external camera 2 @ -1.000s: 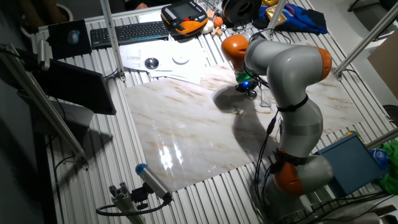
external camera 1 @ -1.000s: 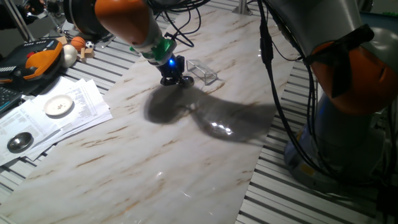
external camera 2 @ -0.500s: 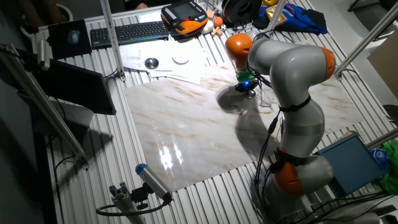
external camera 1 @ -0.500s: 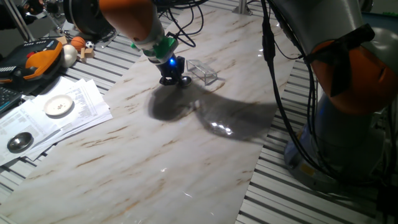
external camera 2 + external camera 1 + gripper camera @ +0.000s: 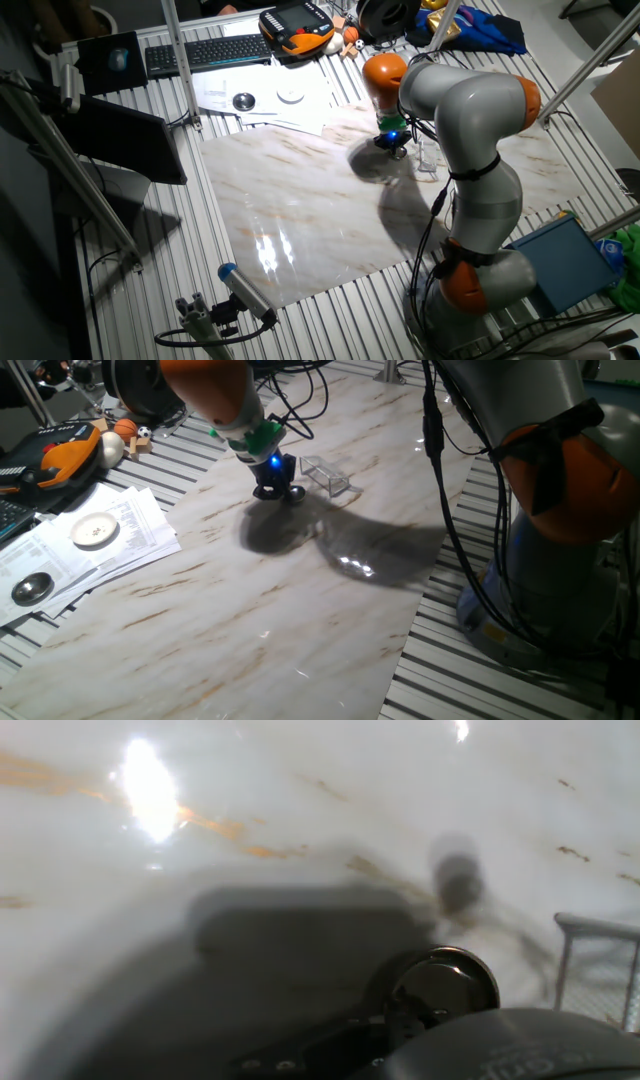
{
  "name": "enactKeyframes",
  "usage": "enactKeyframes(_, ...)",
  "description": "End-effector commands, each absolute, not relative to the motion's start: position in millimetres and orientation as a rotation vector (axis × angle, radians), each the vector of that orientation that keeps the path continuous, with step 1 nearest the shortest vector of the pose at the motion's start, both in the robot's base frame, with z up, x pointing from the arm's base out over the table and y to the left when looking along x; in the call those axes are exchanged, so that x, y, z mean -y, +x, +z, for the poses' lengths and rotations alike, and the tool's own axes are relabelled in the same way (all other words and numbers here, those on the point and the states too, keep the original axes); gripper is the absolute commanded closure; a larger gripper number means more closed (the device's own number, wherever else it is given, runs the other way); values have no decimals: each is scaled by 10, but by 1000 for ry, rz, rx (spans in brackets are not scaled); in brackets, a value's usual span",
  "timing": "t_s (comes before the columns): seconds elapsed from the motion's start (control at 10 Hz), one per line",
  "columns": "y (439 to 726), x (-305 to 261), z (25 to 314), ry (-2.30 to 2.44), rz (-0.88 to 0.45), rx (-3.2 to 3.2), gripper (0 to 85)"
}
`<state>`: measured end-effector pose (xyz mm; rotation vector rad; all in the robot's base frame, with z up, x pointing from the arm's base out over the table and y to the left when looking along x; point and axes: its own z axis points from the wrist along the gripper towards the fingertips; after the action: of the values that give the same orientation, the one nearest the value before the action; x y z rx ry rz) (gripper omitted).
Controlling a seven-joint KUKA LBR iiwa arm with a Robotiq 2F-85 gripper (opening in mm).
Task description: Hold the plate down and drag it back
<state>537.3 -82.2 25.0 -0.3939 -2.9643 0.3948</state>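
My hand [image 5: 276, 490] had crept away from the clear stand [image 5: 326, 475] with the plate [image 5: 443, 988] pinned beneath, suggesting dragging progressed; finger state I couldn't tell.

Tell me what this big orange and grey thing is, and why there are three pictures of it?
It is a robot arm, a machine that bends at joints like your arm. At its tip is the hand, with two fingers and a small blue light. The hand is low over a marble table.

Two pictures come from cameras standing at different sides of the table. The third comes from a camera on the hand itself, looking down along the fingers, so it is close and blurry.

Under the hand is a small round dark plate with a shiny rim. The hand seems to press down on it; whether the fingers are open or shut is hard to see. Right beside it stands a clear plastic stand. Off to the side, on some papers, lies a white disc.
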Motion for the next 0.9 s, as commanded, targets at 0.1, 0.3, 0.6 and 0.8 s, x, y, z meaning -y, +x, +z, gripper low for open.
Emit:
enactKeyframes(0.1, 5376, 780, 260, -410, 388, 2961, 850)
enactKeyframes(0.3, 5377, 737, 273, -425, 371, 2958, 850)
enactKeyframes(0.6, 5369, 630, 263, -460, 355, 2954, 850)
enactKeyframes(0.8, 5360, 544, 254, -487, 344, 2950, 850)
